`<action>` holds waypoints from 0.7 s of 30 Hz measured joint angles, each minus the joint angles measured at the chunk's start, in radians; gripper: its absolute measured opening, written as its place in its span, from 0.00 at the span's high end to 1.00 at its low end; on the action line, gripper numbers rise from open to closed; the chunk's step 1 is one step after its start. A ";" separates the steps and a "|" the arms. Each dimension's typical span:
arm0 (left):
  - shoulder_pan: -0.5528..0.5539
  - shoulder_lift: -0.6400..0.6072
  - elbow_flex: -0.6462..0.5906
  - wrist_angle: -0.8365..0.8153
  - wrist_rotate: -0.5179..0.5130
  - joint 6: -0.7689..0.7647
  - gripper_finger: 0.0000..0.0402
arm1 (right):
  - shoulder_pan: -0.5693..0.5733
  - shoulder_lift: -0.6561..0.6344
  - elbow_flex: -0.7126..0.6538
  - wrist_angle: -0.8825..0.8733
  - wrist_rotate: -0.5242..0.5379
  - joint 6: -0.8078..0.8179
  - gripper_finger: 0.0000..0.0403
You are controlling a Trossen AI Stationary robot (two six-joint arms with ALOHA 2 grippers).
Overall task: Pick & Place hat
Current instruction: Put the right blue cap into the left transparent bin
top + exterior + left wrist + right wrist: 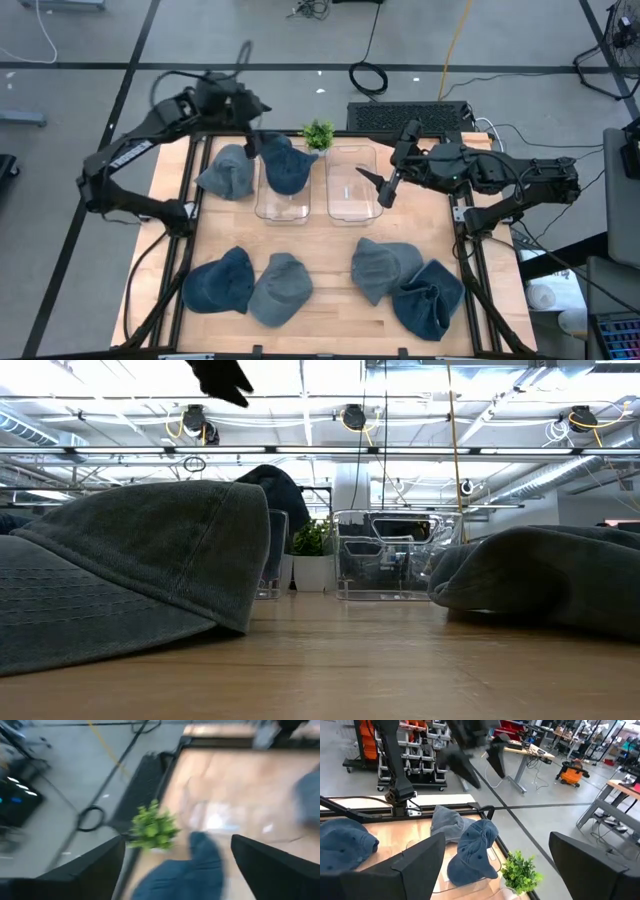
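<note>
A dark blue hat (287,163) sits on the left of two clear bins (281,205), its crown standing above the rim (475,850). My left gripper (252,135) hangs open above and just beyond it, touching nothing; the hat (185,875) shows below its spread fingers. It also shows at the low view's top (220,375). A grey-blue hat (228,172) lies on the table left of that bin. My right gripper (376,185) waits open over the right clear bin (352,185), holding nothing.
Several more hats lie along the table's near side: two at the left (220,282) (281,288) and two at the right (383,267) (430,297). A small green plant (318,134) stands at the far edge between the bins. Bare wood lies mid-table.
</note>
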 joint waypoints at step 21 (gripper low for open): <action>-0.006 -0.311 -0.043 -0.007 0.305 -0.230 0.11 | -0.008 -0.011 -0.043 -0.112 -0.004 0.190 0.14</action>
